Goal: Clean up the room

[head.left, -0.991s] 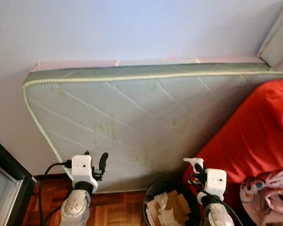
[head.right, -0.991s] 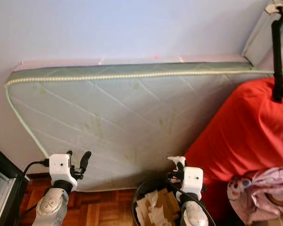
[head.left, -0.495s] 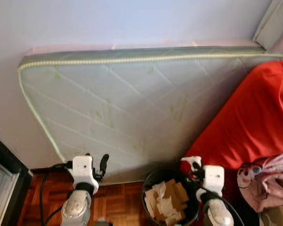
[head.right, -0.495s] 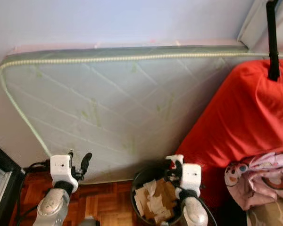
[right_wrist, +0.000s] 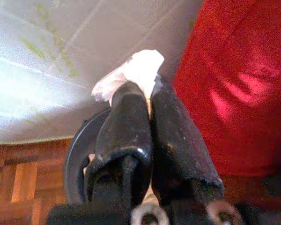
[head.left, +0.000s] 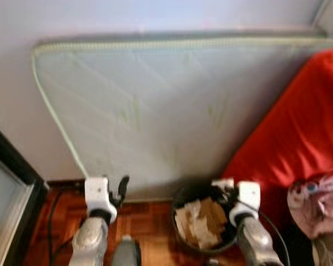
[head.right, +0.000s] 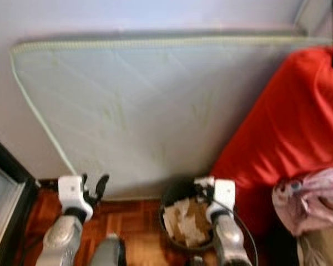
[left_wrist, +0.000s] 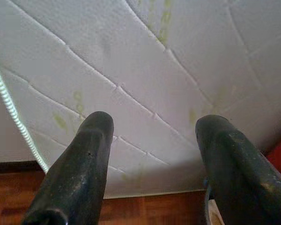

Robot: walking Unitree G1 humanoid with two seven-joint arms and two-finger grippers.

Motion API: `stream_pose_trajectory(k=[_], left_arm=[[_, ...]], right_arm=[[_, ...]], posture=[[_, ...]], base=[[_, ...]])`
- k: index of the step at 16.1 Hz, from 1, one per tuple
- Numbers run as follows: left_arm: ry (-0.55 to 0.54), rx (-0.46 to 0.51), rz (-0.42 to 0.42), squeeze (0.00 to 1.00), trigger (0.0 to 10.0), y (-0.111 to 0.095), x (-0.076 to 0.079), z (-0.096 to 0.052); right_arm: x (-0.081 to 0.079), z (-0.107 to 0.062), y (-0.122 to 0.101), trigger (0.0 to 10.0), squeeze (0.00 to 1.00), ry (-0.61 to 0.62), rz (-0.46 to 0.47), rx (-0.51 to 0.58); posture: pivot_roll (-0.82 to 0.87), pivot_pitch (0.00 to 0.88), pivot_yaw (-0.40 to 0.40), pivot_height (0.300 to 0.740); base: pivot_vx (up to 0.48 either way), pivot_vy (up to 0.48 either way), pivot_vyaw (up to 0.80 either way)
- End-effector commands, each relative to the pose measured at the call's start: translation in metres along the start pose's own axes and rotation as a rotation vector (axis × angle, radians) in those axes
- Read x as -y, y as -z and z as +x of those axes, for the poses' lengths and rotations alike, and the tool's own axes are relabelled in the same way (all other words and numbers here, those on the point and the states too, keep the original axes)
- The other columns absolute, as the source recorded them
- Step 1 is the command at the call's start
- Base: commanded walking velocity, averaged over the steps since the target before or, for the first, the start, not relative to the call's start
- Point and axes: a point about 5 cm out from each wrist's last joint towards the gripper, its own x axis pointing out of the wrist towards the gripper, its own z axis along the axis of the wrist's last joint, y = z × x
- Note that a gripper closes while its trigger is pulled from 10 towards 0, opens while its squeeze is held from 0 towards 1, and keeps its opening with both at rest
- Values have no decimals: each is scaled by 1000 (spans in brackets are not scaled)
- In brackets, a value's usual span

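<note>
Your right gripper (right_wrist: 143, 101) pinches a tissue (right_wrist: 133, 70) over the bin's (head.left: 183, 195) rim; the bin holds crumpled paper (head.left: 200, 221). Your left gripper (left_wrist: 152, 136) is spread, facing the mattress (head.left: 172, 111).

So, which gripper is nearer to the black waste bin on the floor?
The right. The right gripper, shut on a white tissue, is over the waste bin rim; the left gripper is open, off to the bin's left by the mattress.

Two silver arms raised side by side low in the head views, left gripper (left_wrist: 152, 154) pointing forward with black fingers (left_wrist: 79, 164) spread wide and nothing between them, right gripper (right_wrist: 147, 101) pinched closed on a white scrap of tissue (right_wrist: 138, 70)
</note>
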Motion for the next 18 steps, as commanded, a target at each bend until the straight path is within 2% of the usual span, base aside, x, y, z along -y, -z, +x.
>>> stream_pose_trajectory(k=[1,5,6,11,15,16,17,18], left_arm=[[28,20,-3,0,10000,-9,5,7],[36,34,-1,0,10000,-18,7,-2],[45,36,10,0,10000,-22,8,-8],[25,53,30,0,10000,-41,7,-31],[10,41,28,0,10000,-50,8,-46],[7,23,28,0,10000,-50,9,-50],[7,17,28,0,10000,-50,9,-52],[4,-1,28,0,10000,-50,10,-57]], right_arm=[[2,1,4,10000,0,13,34,-51],[1,12,-7,10000,0,11,22,-84],[3,16,-13,10000,0,13,17,-95],[7,28,-37,10000,0,-9,-42,-112],[-8,36,-49,10000,0,-82,-95,-120],[-14,37,-51,10000,631,-106,-100,-121],[-15,37,-51,10000,631,-111,-100,-121],[-16,37,-51,10000,1000,-113,-101,-126]], posture=[[50,149,-45,655],[80,225,-55,655],[99,268,-64,655],[150,375,-79,655],[182,439,-85,655],[184,450,-83,655],[184,450,-83,655],[181,461,-82,655]], base=[[0,0,0],[0,0,0],[0,0,0],[0,0,0],[0,0,0],[0,0,0],[0,0,0],[0,0,0]])
